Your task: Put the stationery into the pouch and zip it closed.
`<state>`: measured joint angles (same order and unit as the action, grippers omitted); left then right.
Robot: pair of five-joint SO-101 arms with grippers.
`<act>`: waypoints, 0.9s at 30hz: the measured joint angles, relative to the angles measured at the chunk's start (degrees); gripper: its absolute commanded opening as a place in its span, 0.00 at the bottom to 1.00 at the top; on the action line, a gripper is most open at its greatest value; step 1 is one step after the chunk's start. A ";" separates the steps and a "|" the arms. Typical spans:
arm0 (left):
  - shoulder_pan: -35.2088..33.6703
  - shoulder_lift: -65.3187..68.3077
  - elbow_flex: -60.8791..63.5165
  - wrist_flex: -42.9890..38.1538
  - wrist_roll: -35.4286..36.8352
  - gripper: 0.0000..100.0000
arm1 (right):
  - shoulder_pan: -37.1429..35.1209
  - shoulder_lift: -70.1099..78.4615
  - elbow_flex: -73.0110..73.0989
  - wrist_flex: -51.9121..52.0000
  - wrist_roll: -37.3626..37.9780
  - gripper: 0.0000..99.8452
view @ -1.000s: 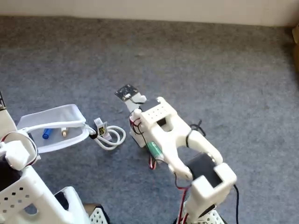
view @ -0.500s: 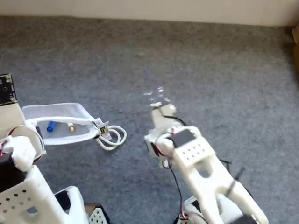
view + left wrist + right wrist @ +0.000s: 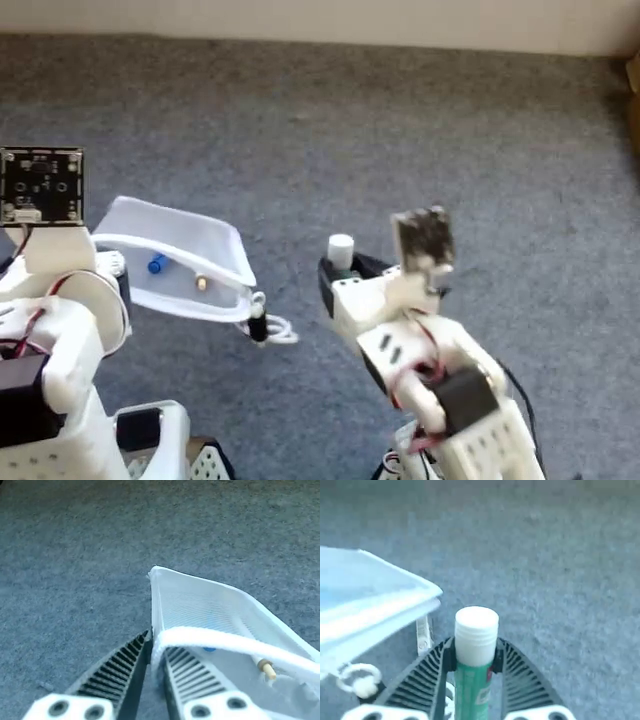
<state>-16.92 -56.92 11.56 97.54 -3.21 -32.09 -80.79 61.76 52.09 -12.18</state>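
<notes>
The white mesh pouch [image 3: 185, 260] hangs tilted above the grey carpet, mouth open, and my left gripper [image 3: 108, 266] is shut on its end. In the left wrist view the fingers [image 3: 185, 675] pinch the pouch [image 3: 210, 612] at its rim. A blue item [image 3: 157, 265] and a tan-tipped item [image 3: 202, 284] lie inside. My right gripper [image 3: 343, 272] is shut on a green glue stick [image 3: 341, 250] with a white cap, held upright just right of the pouch. From the right wrist the glue stick [image 3: 476, 635] stands between the fingers, the pouch [image 3: 365, 595] beside it.
The pouch's white pull cord [image 3: 272, 329] dangles from its lower corner over the carpet [image 3: 420, 120]. Both arm bases fill the near edge. A pale wall runs along the far side and a wooden object [image 3: 634, 80] sits at the far right.
The left arm has lifted the pouch off the carpet and carried it right. The right arm has moved up, raising the glue stick upright.
</notes>
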 measured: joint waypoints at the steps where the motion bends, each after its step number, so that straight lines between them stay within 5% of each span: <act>1: 0.53 0.00 0.00 0.00 0.09 0.01 | 0.00 -2.90 0.00 0.00 0.00 0.00; 15: 1.14 5.63 -0.18 1.32 0.09 0.01 | 0.09 -16.62 -2.02 -3.60 -0.18 0.00; 27: 1.14 15.12 -1.14 1.32 0.09 0.01 | -6.24 -16.70 -8.62 -21.54 -0.18 0.00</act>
<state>-15.78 -41.80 10.42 98.86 -3.12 -38.33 -97.49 53.14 30.55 -12.35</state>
